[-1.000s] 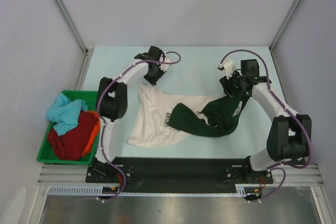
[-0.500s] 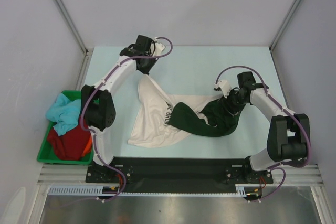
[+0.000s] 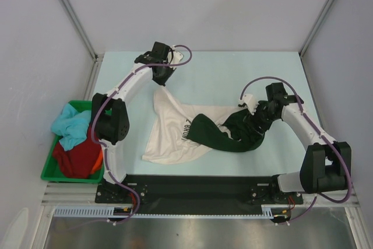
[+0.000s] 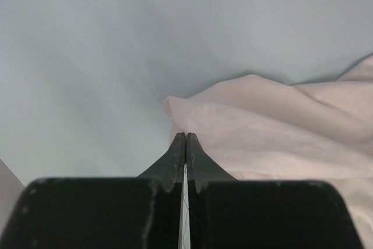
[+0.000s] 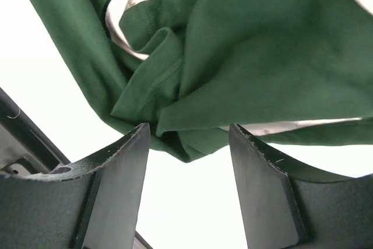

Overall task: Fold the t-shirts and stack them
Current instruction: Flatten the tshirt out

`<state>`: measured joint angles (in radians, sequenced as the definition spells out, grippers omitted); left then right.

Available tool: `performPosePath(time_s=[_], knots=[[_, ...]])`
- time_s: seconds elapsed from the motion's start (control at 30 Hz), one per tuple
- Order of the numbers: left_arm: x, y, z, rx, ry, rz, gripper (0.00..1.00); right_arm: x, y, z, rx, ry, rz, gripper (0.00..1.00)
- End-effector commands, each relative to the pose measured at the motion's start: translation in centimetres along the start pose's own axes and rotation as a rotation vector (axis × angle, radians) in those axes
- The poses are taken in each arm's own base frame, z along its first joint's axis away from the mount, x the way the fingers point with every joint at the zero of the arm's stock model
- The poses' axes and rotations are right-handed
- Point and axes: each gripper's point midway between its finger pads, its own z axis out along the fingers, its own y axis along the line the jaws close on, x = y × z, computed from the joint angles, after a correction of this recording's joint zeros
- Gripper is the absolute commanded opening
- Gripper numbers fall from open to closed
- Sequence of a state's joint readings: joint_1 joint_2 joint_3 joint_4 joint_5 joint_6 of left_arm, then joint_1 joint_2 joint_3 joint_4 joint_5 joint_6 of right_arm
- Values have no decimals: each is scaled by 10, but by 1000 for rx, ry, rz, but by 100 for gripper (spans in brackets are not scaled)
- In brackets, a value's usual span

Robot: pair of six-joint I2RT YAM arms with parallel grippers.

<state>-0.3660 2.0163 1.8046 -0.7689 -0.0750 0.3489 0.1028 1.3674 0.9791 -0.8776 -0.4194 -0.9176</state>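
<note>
– Pale blue table [image 3: 221, 68], white walls on three sides. Where do your shirts lie?
– Your cream t-shirt [image 3: 169, 135] [image 4: 280, 132] sprawls at the middle of the table, black lettering up. The dark green t-shirt [image 3: 213, 135] [image 5: 262, 56] lies crumpled to its right, partly on top of it.
– And your grippers?
– Your left gripper [image 3: 164, 81] [image 4: 185, 138] is clenched on a far corner of the cream t-shirt, and the cloth draws to a narrow point there. Your right gripper [image 3: 250, 116] [image 5: 189, 135] is released, jaws well apart at the right end of the dark green t-shirt, with folds of it just at the fingertips.
– Anything at the left?
– A green bin [image 3: 64, 178] beside the table's left edge holds a light blue shirt [image 3: 70, 126] and a dark red shirt [image 3: 78, 155]. An orange shirt [image 3: 100, 153] shows at the red one's right.
</note>
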Motion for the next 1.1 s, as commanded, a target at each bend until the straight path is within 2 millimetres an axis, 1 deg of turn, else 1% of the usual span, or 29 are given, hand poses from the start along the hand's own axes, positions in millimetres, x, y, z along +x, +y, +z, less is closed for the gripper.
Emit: performPosePath(time_s=[0.0, 0.13, 0.4, 0.57, 0.67, 0.7, 0.73, 0.8, 0.87, 0.9, 0.97, 1.0, 1.03, 1.07], knots=[[-8, 3, 0, -2, -27, 0, 0, 5, 9, 8, -37, 22, 23, 63], [-8, 1, 1, 3, -24, -1, 0, 11, 6, 18, -45, 51, 35, 63], [-5, 1, 1, 1, -18, 0, 0, 22, 3, 19, -29, 98, 5, 63], [-5, 0, 2, 4, -18, -1, 0, 28, 1, 24, -27, 119, 12, 62], [-6, 1, 3, 0, -20, -1, 0, 29, -3, 28, -16, 132, 22, 56], [-7, 1, 3, 0, -21, 0, 1, 28, -5, 29, -11, 131, 22, 50], [-7, 2, 3, 0, -21, 0, 0, 27, -6, 29, -4, 128, 22, 47], [-8, 3, 3, -5, -25, 1, 0, 21, -12, 25, 23, 108, 16, 42], [-8, 2, 4, -2, -22, 0, 0, 15, -17, 22, 45, 93, 7, 40], [-7, 2, 4, -1, -20, -1, 0, 9, -22, 19, 66, 78, -3, 32], [-8, 2, 6, 0, -21, -3, 0, 0, -31, 16, 96, 55, -9, 24], [-8, 2, 6, -2, -21, -1, 0, -8, -37, 12, 116, 37, -10, 15], [-8, 2, 6, -2, -21, 0, 0, -12, -41, 11, 126, 27, -8, 11], [-10, 3, 6, -4, -23, 1, 0, -18, -46, 10, 140, 14, -5, 11]])
